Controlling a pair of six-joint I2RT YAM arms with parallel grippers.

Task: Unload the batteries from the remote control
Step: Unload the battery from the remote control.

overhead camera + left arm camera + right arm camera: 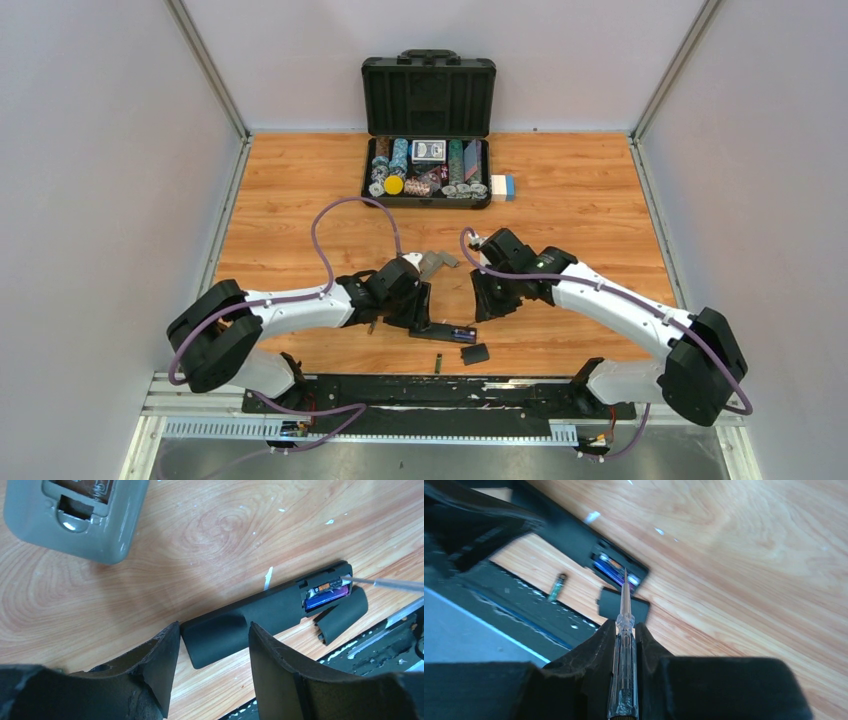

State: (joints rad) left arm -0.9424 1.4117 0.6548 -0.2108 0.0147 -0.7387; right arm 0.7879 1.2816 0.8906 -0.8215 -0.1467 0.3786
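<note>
On the worktop (560,200), the remote (250,627) is straddled at its near end by the left fingers (162,655), set wide and not seen closed on it. Its open bay at the far end, where two batteries (327,592) lie lengthwise, is met by a screwdriver (624,645) clamped in the right fingers (596,652). A loose battery (557,586) is shown clearly by the right wrist and top external views.

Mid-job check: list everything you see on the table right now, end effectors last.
black remote: one, near centre, compartment open.
batteries: two visible in the compartment.
loose batteries: two, one near the table's front edge, one by the left end effector.
cover: one, black, beside the remote.
grey remote: one, behind the black one.
case: one, black, open, chips and cards inside.
screwdriver: one, clear handle, tip at the compartment.
left end effector: open, straddling the black remote.
right end effector: shut on the screwdriver.
</note>
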